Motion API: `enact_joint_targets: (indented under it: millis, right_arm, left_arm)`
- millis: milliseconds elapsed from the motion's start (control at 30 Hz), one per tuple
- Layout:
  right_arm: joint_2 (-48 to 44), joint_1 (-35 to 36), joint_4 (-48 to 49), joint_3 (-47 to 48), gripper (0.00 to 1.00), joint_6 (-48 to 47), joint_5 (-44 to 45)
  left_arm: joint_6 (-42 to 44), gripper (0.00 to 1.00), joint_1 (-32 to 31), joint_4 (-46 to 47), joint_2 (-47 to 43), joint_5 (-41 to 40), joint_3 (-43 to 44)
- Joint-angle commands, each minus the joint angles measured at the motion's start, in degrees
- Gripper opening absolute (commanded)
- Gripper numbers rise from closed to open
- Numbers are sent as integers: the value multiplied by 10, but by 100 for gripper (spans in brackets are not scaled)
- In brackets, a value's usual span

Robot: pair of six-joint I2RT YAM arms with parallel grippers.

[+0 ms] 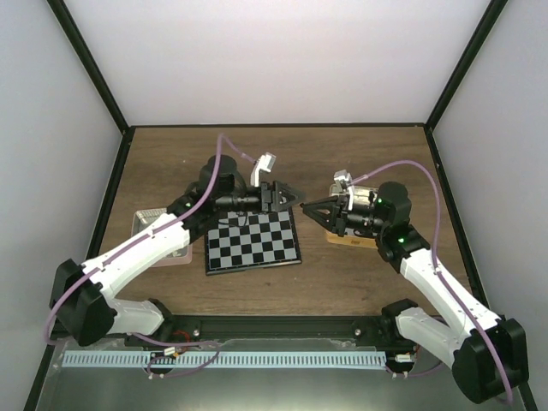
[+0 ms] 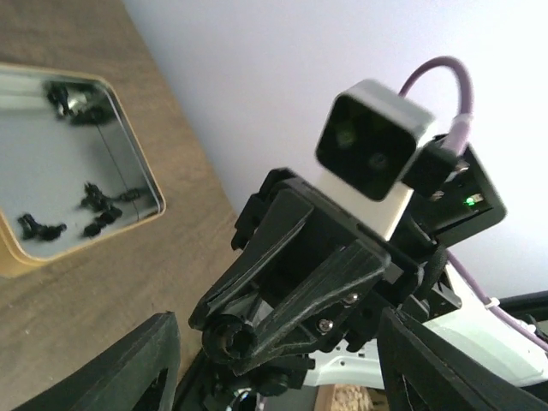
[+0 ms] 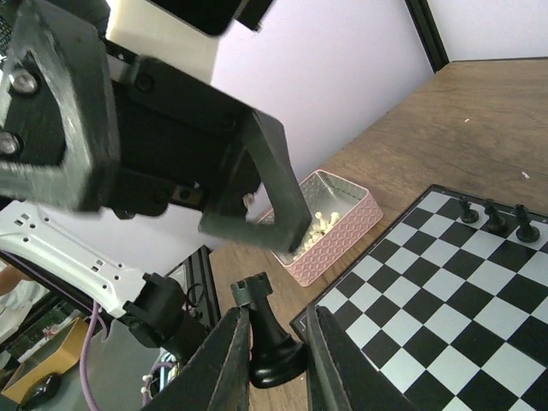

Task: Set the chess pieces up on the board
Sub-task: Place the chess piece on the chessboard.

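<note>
My right gripper (image 3: 276, 318) is shut on a black rook (image 3: 271, 342), held by its body high above the table near the board's corner. The board (image 1: 253, 244) lies in the middle of the table; in the right wrist view (image 3: 445, 317) three black pieces (image 3: 495, 218) stand along its far edge. My left gripper (image 1: 291, 197) is open and empty, tip to tip with the right gripper (image 1: 306, 207) above the board's far right corner. In the left wrist view its fingers (image 2: 128, 368) spread wide either side of the right gripper's tip, where the rook (image 2: 227, 338) shows end on.
A metal tin (image 2: 150, 184) holding several loose black pieces (image 2: 101, 205) lies on the table under my right arm. A pink tray (image 3: 342, 235) with white pieces sits left of the board, partly under my left arm. Walls enclose the table.
</note>
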Motion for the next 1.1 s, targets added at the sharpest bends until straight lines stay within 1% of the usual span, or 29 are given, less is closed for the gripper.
enact_joint_targets:
  millis: [0,100,167,267,333,433,533,667,767,800,833,933,967,1067]
  right_arm:
    - [-8,8,-2,26,9,-20,-3]
    - [-10,10,-10,28,9,-24,10]
    - [-10,10,-10,29,9,-24,14]
    - [-6,11,-17,33,9,-33,12]
    - [0,12,-15,31,9,-36,14]
    - [12,14,-17,32,9,-42,16]
    - [17,16,-18,33,9,-48,28]
    - [26,22,-27,42,9,-61,42]
    - [31,24,-40,47,13,-68,53]
    - [32,24,-44,48,16,-68,59]
    - [31,24,-48,49,23,-66,66]
    - [25,24,-75,55,50,-60,99]
    - [20,24,-82,58,58,-55,115]
    - [3,25,-109,63,71,-44,172]
  left_arm:
    - [-5,62,-18,-31,30,11,22]
    - [-2,54,-25,-44,44,8,33]
    - [-1,52,-31,-53,48,1,39]
    - [-15,40,-33,-39,58,-2,40]
    - [-29,27,-33,-22,65,2,40]
    - [-40,24,-32,-7,65,4,41]
    - [-40,19,-33,-7,66,11,45]
    - [-39,6,-30,-12,71,20,47]
    - [-23,4,-28,-19,72,21,51]
    - [-13,4,-25,-25,71,19,53]
    - [-2,4,-22,-33,70,13,55]
    - [36,4,-12,-65,60,-28,52]
    - [48,4,-7,-76,55,-48,49]
    - [95,4,4,-130,39,-138,46]
